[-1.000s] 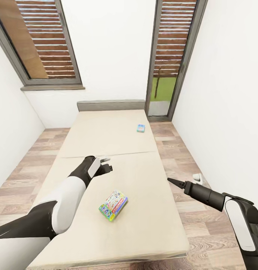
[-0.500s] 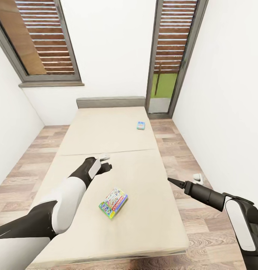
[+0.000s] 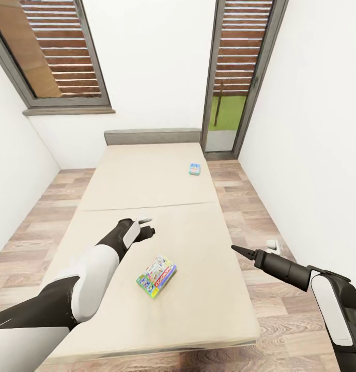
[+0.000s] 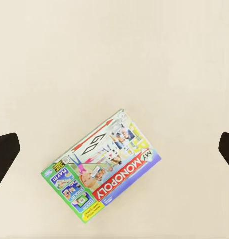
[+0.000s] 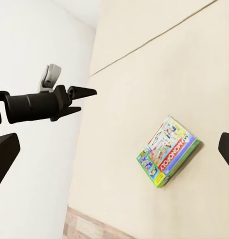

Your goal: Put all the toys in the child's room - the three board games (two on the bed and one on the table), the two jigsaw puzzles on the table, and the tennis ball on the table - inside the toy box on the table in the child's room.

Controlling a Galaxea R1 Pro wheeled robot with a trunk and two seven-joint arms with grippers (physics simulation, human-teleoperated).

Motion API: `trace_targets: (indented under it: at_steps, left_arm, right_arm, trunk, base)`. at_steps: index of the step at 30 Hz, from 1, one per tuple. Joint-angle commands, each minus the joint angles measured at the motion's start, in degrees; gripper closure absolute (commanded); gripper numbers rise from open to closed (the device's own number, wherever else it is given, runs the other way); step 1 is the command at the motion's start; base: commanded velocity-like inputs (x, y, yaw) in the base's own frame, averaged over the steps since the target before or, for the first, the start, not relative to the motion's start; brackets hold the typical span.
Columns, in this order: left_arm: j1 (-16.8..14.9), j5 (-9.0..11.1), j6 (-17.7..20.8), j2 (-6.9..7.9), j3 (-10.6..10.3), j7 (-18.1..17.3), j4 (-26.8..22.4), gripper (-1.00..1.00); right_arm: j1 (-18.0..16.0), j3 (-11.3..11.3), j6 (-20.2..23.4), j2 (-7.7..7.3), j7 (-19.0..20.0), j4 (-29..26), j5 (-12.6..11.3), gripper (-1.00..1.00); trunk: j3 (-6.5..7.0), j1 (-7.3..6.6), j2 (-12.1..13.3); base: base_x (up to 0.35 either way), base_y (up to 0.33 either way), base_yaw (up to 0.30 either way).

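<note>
Board games: two boxes lying flat on bed (image 3: 198, 305).
Monopoly box (image 3: 156, 276) directly beneath left gripper (image 3: 145, 228), jaws spread wide; blue box (image 3: 195, 169) far beyond; right gripper (image 3: 238, 250) aside, aperture indeterminate.

Two flat, brightly printed board-game boxes lay on one large cream-beige bed (image 3: 146, 186): a nearer multicolour box with a green end and red title band (image 3: 156, 276) and a farther small blue box (image 3: 195, 169) (well apart). Two slatted, grey-framed openings stood behind: one window (image 3: 53, 57), one glazed door (image 3: 240, 72). Two robot arms appeared.
</note>
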Motion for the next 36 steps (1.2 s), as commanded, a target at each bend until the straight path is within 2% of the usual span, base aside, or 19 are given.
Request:
trace_targets:
  at_steps: [1, 11, 14, 15, 17, 18, 20, 21, 22, 23, 26, 30, 36]
  left_arm:
    - [-0.03, 0.58, 0.21, -0.03, 0.04, 0.43, -0.03, -1.0]
    - [-0.03, 0.55, -1.49, -0.03, -0.01, 0.42, 0.92, -1.0]
    - [-0.03, 0.52, -2.0, -0.03, -0.03, 0.42, 1.6, -1.0]
    - [-0.03, 0.51, -2.36, -0.03, -0.04, 0.42, 1.79, -1.0]
    - [-0.03, 0.5, -2.81, -0.03, -0.05, 0.42, 1.95, -1.0]
    - [-0.03, 0.5, -3.0, -0.03, -0.05, 0.42, 2.02, -1.0]
    - [-0.03, 0.5, -3.12, -0.03, -0.05, 0.42, 2.06, -1.0]
    - [-0.03, 0.5, -3.2, -0.03, -0.05, 0.42, 2.1, -1.0]
    - [-0.03, 0.5, -3.23, -0.03, -0.05, 0.42, 2.1, -1.0]
    - [-0.03, 0.5, -3.27, -0.03, -0.05, 0.42, 2.13, -1.0]
    - [-0.03, 0.5, -3.31, -0.03, -0.08, 0.42, 2.18, -1.0]
    - [-0.03, 0.51, -3.33, -0.03, -0.09, 0.42, 2.2, -1.0]
    - [-0.03, 0.56, -3.34, -0.03, -0.12, 0.42, 2.21, -1.0]
  right_arm:
    - [-0.05, -0.09, 0.31, 0.0, 0.32, -0.02, 0.18, -1.0]
    - [0.03, -0.55, 0.31, -0.05, 0.37, -0.08, 0.18, -1.0]
    - [0.87, -2.46, 0.23, -0.99, 0.69, -0.13, -0.09, -1.0]
    - [1.71, -3.86, 0.06, -1.91, 1.69, -0.18, -0.34, -1.0]
    - [3.48, -6.14, -0.53, -3.61, 5.8, -0.13, -0.56, -1.0]
    - [4.87, -7.76, -1.64, -4.82, 10.37, 0.04, -0.55, -1.0]
    - [6.19, -9.34, -3.68, -5.89, 15.79, 0.16, -0.34, -1.0]
    - [7.26, -10.75, -6.33, -6.65, 21.52, 0.26, -0.15, -1.0]
    - [7.7, -11.38, -7.71, -6.92, 24.27, 0.29, -0.07, -1.0]
    - [8.38, -12.4, -10.1, -7.31, 29.23, 0.34, 0.06, -1.0]
    - [9.17, -13.62, -12.69, -7.68, 35.44, 0.39, 0.18, -1.0]
    - [9.58, -14.16, -13.88, -7.58, 38.32, 0.41, 0.24, -1.0]
    - [9.78, -14.4, -14.38, -7.41, 39.42, 0.42, 0.28, -1.0]
  trunk:
    - [-0.19, 0.03, -0.11]
    - [-1.14, 0.03, -0.11]
    - [-1.42, 0.03, -0.11]
    - [-1.52, 0.03, -0.11]
    - [-1.71, 0.03, -0.11]
    - [-1.8, 0.03, -0.11]
    - [-1.99, 0.03, -0.11]
    - [-2.08, 0.03, -0.11]
    - [-2.18, 0.03, -0.11]
    - [-2.27, 0.03, -0.11]
    - [-2.56, 0.03, -0.11]
    - [-2.94, 0.03, -0.11]
    - [-3.5, 0.03, -0.11]
  base:
    - [0.0, 0.0, 0.0]
    - [0.0, 0.0, 0.0]
    - [0.0, 0.0, 0.0]
    - [0.0, 0.0, 0.0]
    - [0.0, 0.0, 0.0]
    - [0.0, 0.0, 0.0]
    - [0.0, 0.0, 0.0]
    - [0.0, 0.0, 0.0]
    - [0.0, 0.0, 0.0]
    - [0.0, 0.0, 0.0]
    - [0.0, 0.0, 0.0]
    - [0.0, 0.0, 0.0]
    - [0.0, 0.0, 0.0]
